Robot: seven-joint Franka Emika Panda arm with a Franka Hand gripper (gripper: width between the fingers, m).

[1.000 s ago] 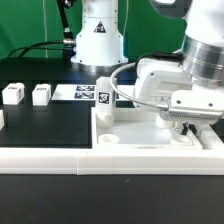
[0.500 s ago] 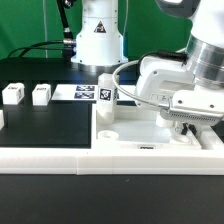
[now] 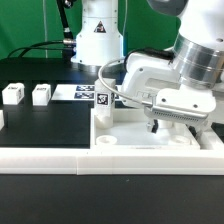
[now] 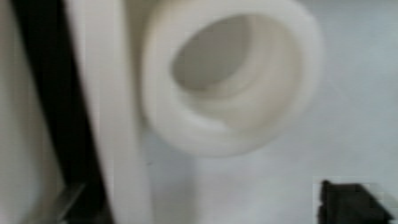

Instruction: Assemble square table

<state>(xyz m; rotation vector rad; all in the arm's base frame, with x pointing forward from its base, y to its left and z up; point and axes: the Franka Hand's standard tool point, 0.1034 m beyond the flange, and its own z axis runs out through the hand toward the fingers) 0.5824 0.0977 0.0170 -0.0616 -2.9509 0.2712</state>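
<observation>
The end effector (image 3: 170, 126) hangs low over the square table (image 3: 135, 150) slab on the counter (image 3: 50, 125), fingers spread and empty (a corner hole (image 4: 222, 80) fills the wrist view). 2 loose legs (image 3: 41, 94) stand well off toward the exterior view's left.

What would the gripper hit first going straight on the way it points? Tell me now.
Most likely the square table slab: the gripper points down at its recessed face, and the wrist view shows a round hole directly ahead. How far off is unclear.
</observation>
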